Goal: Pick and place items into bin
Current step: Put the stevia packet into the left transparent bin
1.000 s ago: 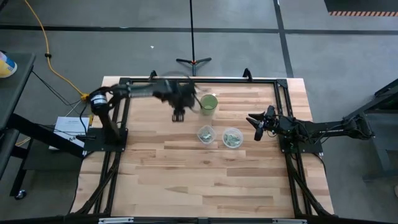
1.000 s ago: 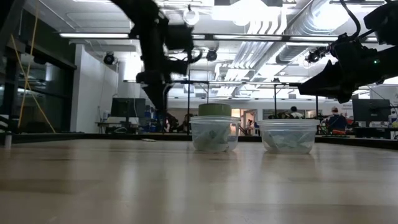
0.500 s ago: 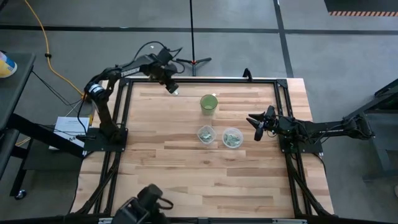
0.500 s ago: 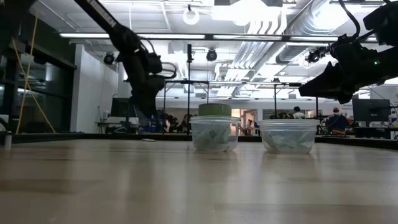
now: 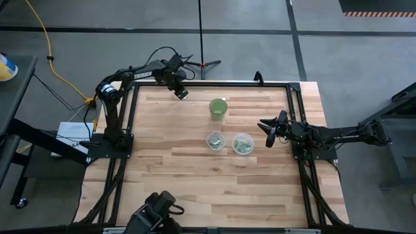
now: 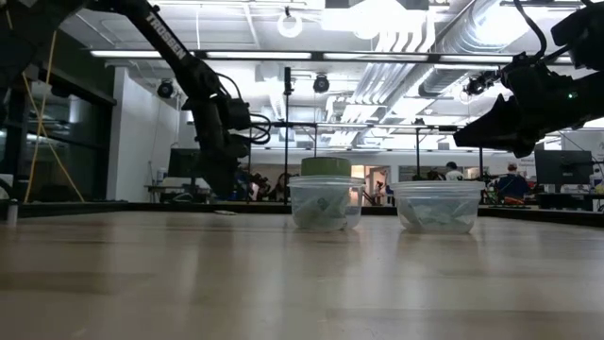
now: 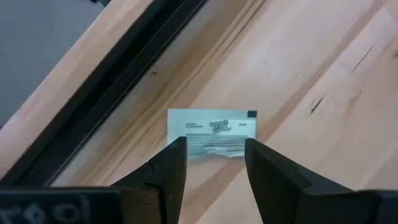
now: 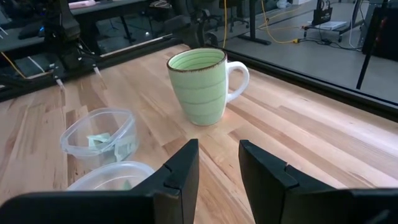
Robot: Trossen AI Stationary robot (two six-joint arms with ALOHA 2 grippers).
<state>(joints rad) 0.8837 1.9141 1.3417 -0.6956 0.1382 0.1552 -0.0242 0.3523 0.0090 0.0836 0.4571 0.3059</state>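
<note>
Our left gripper [image 7: 214, 163] hangs with fingers spread over one packet [image 7: 211, 133] lying flat near the table's [image 5: 214, 175] far left edge, well apart from the two bins [image 5: 215, 140]. We judge the packet light, thin and limp, likely to slide on the wood, so we would pinch across its short width. Our right gripper [image 8: 217, 163] waits open beside the bins. Only the left wrist view shows the packet's print; that view also shows its place [image 5: 182, 95] beside the frame.

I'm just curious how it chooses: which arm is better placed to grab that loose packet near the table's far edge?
The left. Its gripper is open with the packet below its fingers; the right gripper waits beside the bins.
</note>
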